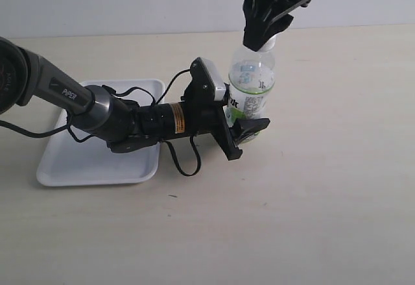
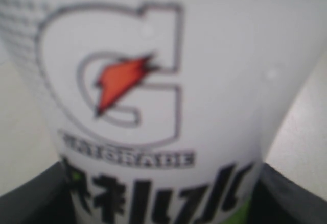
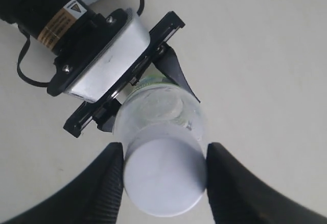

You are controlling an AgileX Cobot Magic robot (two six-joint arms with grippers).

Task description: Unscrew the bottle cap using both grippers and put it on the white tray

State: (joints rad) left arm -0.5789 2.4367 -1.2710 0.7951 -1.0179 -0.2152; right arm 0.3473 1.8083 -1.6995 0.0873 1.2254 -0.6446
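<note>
The clear bottle (image 1: 251,84) is held upright above the table, its white-and-green label (image 2: 168,81) filling the left wrist view. My left gripper (image 1: 245,136) comes in from the side and is shut on the bottle's lower body, black fingers (image 2: 30,198) on either side. My right gripper (image 1: 262,38) reaches down from above and is shut on the white bottle cap (image 3: 164,175), ribbed fingers (image 3: 104,183) pressing both sides. In the exterior view the cap is mostly hidden by the right fingers. The white tray (image 1: 58,168) lies on the left, under the left arm.
The left arm and its looping black cable (image 1: 185,165) stretch over the tray's right half. Bare tabletop (image 1: 324,200) lies around the bottle on the right and front.
</note>
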